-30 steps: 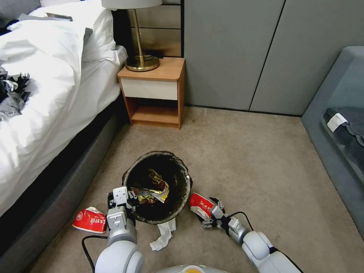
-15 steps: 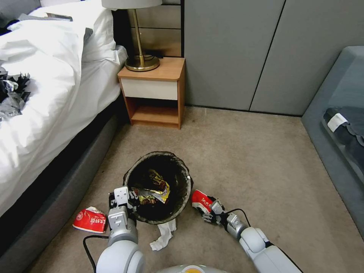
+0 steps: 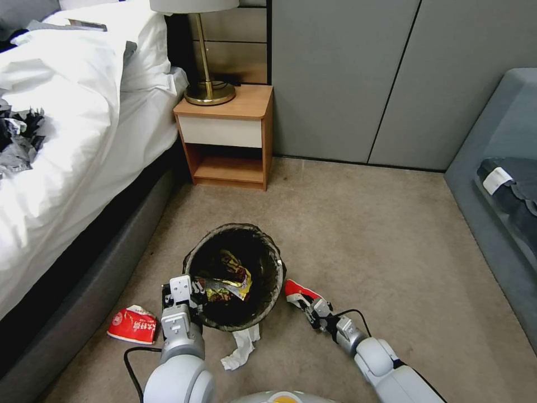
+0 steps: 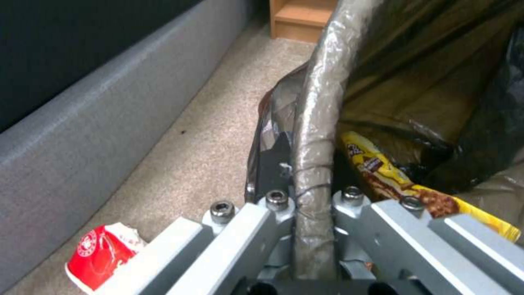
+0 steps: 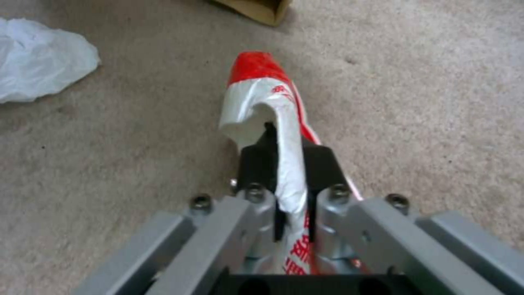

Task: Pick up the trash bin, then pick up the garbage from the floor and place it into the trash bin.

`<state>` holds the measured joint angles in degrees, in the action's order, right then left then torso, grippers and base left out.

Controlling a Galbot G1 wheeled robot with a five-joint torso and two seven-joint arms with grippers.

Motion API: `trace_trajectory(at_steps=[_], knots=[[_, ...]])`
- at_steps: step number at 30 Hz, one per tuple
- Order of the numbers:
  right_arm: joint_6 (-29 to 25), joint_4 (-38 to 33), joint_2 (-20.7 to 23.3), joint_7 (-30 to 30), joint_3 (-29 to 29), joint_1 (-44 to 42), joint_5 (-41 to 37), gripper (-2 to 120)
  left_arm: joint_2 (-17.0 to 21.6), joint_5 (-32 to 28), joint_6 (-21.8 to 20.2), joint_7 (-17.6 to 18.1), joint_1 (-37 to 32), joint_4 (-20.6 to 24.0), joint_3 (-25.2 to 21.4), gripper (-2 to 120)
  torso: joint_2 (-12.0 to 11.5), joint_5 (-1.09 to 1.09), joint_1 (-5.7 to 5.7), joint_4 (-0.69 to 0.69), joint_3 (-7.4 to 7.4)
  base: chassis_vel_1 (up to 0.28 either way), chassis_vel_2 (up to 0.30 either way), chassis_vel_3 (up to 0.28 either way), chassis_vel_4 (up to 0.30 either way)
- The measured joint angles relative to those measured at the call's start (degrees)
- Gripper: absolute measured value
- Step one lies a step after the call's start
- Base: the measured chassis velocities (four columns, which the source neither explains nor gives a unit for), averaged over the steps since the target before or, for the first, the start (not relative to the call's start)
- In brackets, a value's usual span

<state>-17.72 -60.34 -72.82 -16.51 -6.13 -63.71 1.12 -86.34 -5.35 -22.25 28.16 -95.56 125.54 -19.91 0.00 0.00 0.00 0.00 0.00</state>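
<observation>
The trash bin (image 3: 193, 254), round with a dark bag liner, is in front of me in the head view. My left gripper (image 3: 180, 291) is shut on its near rim (image 4: 314, 135), with one finger inside and one outside. A yellow snack wrapper (image 3: 228, 284) lies inside the bin (image 4: 393, 180). Just right of the bin, my right gripper (image 3: 311, 306) is shut on a red-and-white wrapper (image 3: 295, 290), still down at the carpet (image 5: 262, 94). More garbage lies on the floor: a second red-and-white wrapper (image 3: 132, 325), a white tissue (image 3: 240, 344) and a tan paper bag (image 5: 256, 8).
The bed with its grey base (image 3: 84, 291) runs along the left, close to the floor wrapper. A wooden nightstand (image 3: 226, 131) with a lamp stands ahead. A grey sofa (image 3: 492, 168) is at the right. Open carpet (image 3: 380, 240) lies between them.
My right gripper has edged forward and closed, squeezing the wrapper narrow beside the bin. The left gripper and the bin have barely shifted.
</observation>
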Motion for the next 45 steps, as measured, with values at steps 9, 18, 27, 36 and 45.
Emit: trace_trajectory(at_steps=[9, 18, 27, 36, 45], knots=[[-0.39, -1.05, 0.18, 0.91, -0.62, -0.62, -0.70, 0, -0.01, 0.27, 0.11, -0.02, -0.16, -0.24, 0.07, 0, 0.00, 0.00, 0.00, 0.00, 0.00, 0.000, 0.000, 0.000, 0.000], [-2.96, -10.60, -0.77, 5.31, -3.60, -0.98, -8.18, 0, 0.56, 0.34, 0.25, -0.05, -0.94, -0.37, -0.09, 0, 0.00, 0.01, 0.00, 0.01, 0.00, 0.000, 0.000, 0.000, 0.000], [-6.63, -28.86, -0.21, 5.56, -4.22, -1.53, -14.59, 0, 0.59, 0.38, 0.37, -0.07, -1.24, -0.61, -0.10, 0, 0.00, -0.01, 0.00, 0.01, 0.00, 0.000, 0.000, 0.000, 0.000], [-8.24, -44.83, -0.10, 2.20, -2.68, -4.88, -16.54, 0, 0.43, 0.68, 0.59, -0.20, -1.75, -1.26, 0.03, 0, 0.00, -0.02, 0.00, 0.02, 0.00, 0.000, 0.000, 0.000, 0.000], [-11.92, -46.40, 2.53, -3.43, 5.77, -13.83, -9.31, 0, 0.39, 0.48, 0.40, -0.25, -0.36, -2.11, 0.44, 0, 0.00, 0.00, 0.00, 0.00, 0.00, 0.000, 0.000, 0.000, 0.000]])
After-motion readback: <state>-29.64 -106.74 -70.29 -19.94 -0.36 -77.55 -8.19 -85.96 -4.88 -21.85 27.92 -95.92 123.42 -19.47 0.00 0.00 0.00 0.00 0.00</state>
